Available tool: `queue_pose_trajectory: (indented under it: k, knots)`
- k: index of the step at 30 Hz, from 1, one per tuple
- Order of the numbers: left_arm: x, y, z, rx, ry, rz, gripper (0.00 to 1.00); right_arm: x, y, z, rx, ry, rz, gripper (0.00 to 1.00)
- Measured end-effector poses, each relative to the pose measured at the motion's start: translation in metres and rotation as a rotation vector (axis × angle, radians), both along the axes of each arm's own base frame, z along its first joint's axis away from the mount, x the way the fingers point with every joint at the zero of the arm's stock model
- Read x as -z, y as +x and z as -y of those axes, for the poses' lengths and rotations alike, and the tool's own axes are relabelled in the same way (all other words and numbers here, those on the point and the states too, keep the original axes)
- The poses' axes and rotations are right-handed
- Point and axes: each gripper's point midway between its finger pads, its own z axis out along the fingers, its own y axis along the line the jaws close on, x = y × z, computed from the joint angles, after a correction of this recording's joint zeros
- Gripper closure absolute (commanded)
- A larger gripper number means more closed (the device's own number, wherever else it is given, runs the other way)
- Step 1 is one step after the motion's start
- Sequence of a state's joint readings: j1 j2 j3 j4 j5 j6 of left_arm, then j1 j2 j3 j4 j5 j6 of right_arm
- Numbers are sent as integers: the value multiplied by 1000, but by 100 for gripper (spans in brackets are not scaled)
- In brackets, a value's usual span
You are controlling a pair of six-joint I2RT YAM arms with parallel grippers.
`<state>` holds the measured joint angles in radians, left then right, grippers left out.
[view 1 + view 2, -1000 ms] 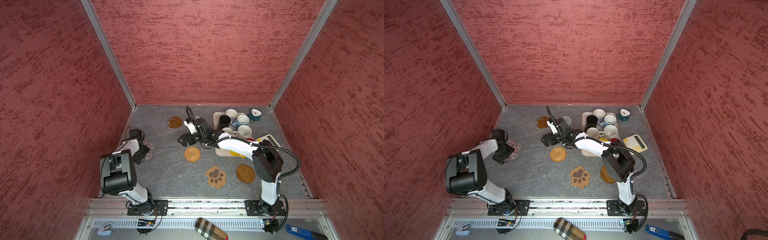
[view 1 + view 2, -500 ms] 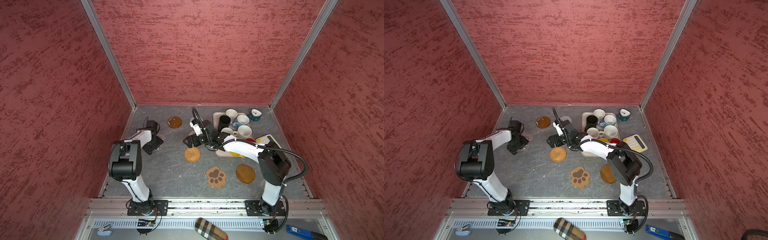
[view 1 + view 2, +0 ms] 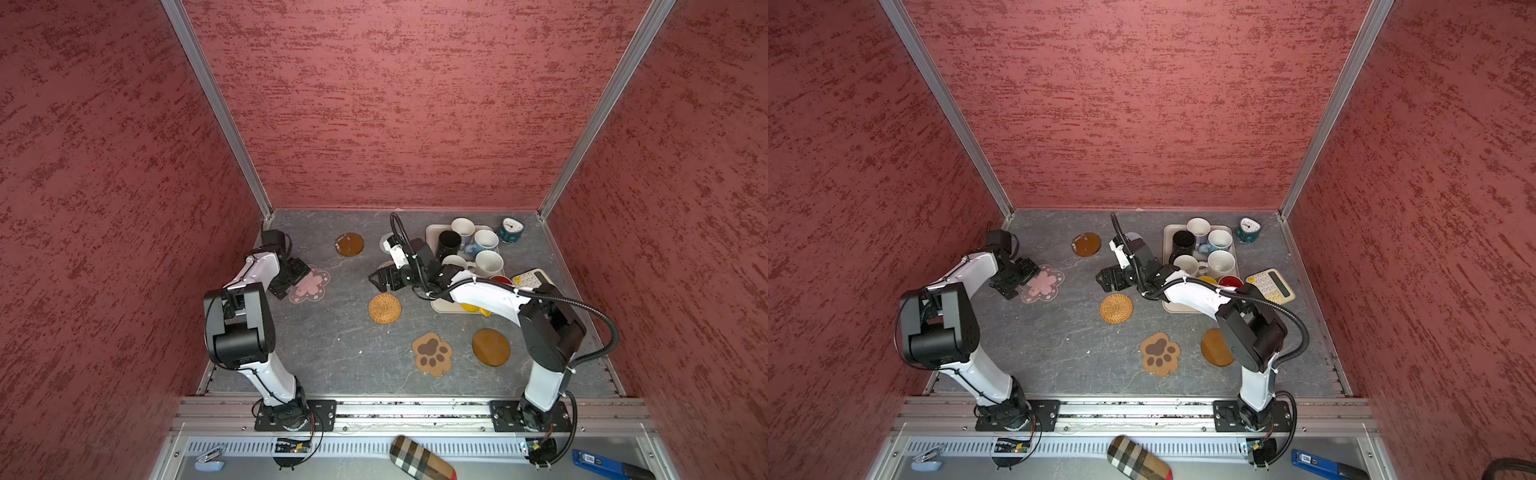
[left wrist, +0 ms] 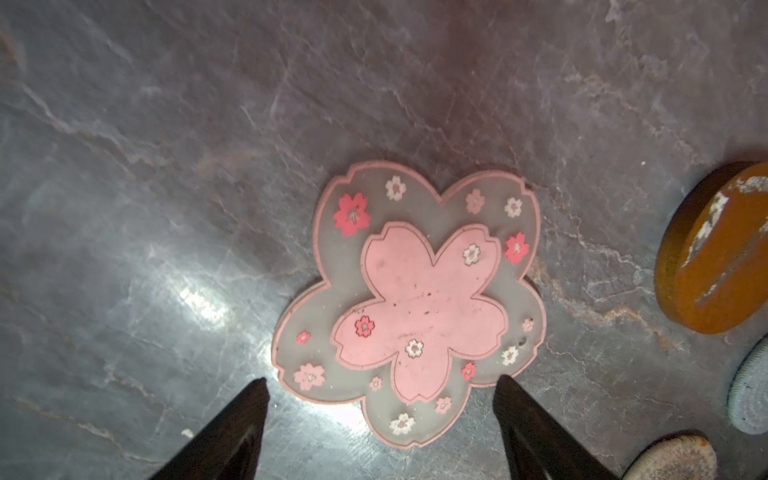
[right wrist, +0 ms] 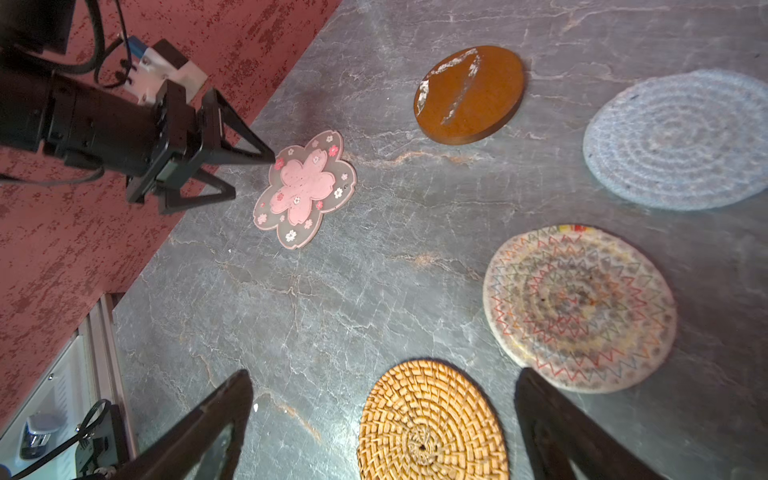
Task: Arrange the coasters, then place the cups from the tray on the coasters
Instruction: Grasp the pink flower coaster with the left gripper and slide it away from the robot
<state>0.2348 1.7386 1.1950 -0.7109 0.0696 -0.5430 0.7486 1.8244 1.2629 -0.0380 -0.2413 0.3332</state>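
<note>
L gripper [image 4: 380, 381] jaws apart, R gripper [image 5: 384, 373] jaws wide

Both top views are looking down from high above at the whole table [image 3: 332, 353], from far and almost alike. The left wrist camera is looking closely down on the pink flower coaster [image 4: 409, 303]; the right wrist camera is catching the same coaster from farther, at a slant.

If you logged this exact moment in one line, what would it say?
left pincer: open, empty, at edge of pink flower coaster | right pincer: open, empty, near rattan coaster | cups: on tray
</note>
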Motion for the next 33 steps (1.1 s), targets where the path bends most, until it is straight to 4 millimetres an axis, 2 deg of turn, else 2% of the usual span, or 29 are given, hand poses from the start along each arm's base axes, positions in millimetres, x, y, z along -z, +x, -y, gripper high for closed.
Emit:
queue_pose_trajectory:
  k: [4,12,17,26,33]
  knots:
    - [9,1,-9,5,-16,-16,16,0,-5,5,3,9,5,1]
    - [37,1,-9,25,-43,-81,19,4,-11,17,13,17,10,1]
    - [36,11,-8,48,-36,-73,22,4,-10,20,21,18,14,1]
    - [39,33,16,160,-13,-83,26,-3,-5,24,32,28,32,1]
    - [41,41,40,244,26,-91,27,-6,-2,27,42,28,43,1]
